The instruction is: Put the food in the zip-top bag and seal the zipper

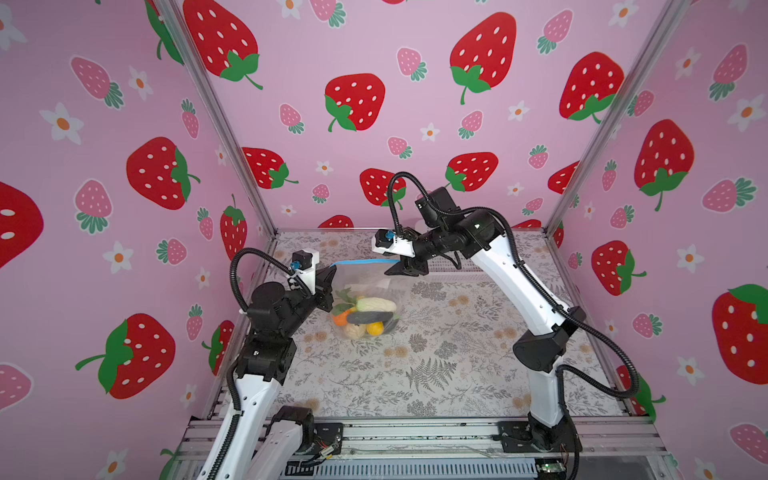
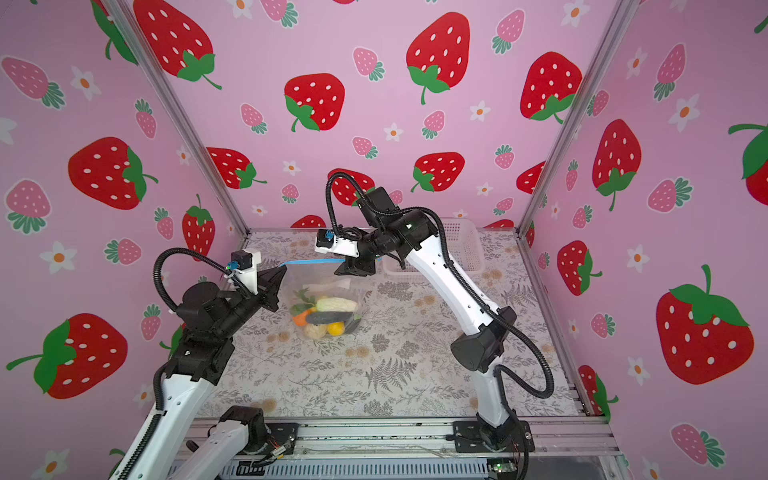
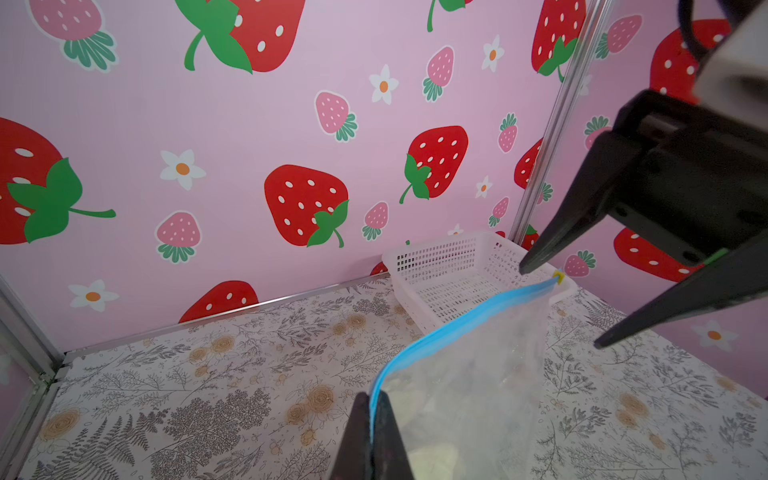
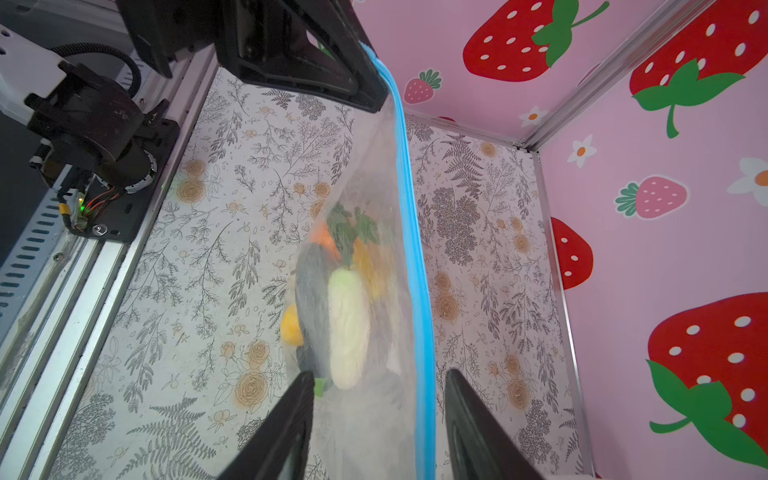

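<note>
The zip-top bag hangs from its light blue zipper, stretched between both arms. The food lies heaped in the bag's bottom: cream, dark grey, orange, yellow and leafy green pieces. My left gripper is shut on one end of the zipper. My right gripper is open at the other end. Its fingers stand on either side of the zipper and the bag's top, with gaps showing. The zipper's yellowish end shows near the right fingers.
A white perforated basket stands at the back right, just behind the right gripper. The floral table is walled in by pink strawberry panels with metal corner posts.
</note>
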Tool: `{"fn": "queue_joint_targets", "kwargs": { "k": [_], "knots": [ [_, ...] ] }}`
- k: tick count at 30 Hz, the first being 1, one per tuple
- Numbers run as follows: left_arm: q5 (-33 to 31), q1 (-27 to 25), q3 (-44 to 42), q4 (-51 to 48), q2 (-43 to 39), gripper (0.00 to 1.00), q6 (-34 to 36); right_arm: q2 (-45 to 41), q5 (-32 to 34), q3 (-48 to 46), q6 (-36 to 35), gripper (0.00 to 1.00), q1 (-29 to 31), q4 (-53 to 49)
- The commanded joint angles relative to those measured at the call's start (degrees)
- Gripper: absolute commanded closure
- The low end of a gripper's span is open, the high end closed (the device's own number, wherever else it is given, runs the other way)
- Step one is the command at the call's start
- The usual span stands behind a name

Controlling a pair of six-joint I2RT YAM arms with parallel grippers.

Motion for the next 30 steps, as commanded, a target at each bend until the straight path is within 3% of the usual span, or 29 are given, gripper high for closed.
{"fn": "queue_joint_targets", "kwargs": {
  "k": [1,30],
  "knots": [
    [1.8,-0.1,0.0,3.6,-0.6,1.0,1.0,1.6,-2.1,1.3,0.1,0.53,0.1,-0.7],
    [1.8,-1.5,0.1,3.8,-0.7,1.0,1.2,2.4,-4.0,1.3,-1.6,0.92,0.2,-0.1]
  ]
}}
